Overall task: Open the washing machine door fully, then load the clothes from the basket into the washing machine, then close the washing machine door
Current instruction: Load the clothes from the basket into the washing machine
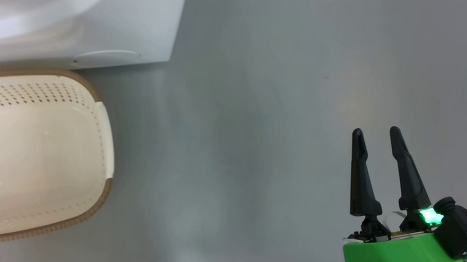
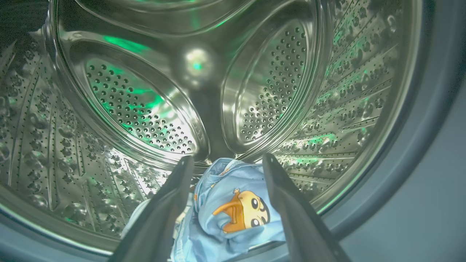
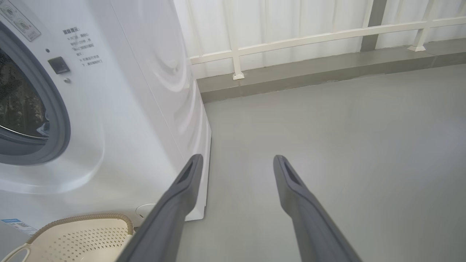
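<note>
Floor (image 1: 258,154): smooth, matt grey, bordered by a pale railing (image 3: 309,36). The washing machine (image 3: 145,91) is a glossy white box. Its drum (image 2: 138,109) is perforated steel ringed by a grey-blue rubber seal (image 2: 422,145). The basket (image 1: 4,95), cream perforated plastic with a brown woven rim, stands on the floor just beside the machine. The clothes (image 2: 233,214), crumpled light blue printed fabric, lie low in the drum between the spread fingers of my left pincer (image 2: 227,158), which grips nothing. My right pincer (image 1: 376,130) hangs wide open, unladen, well apart from the basket.
</note>
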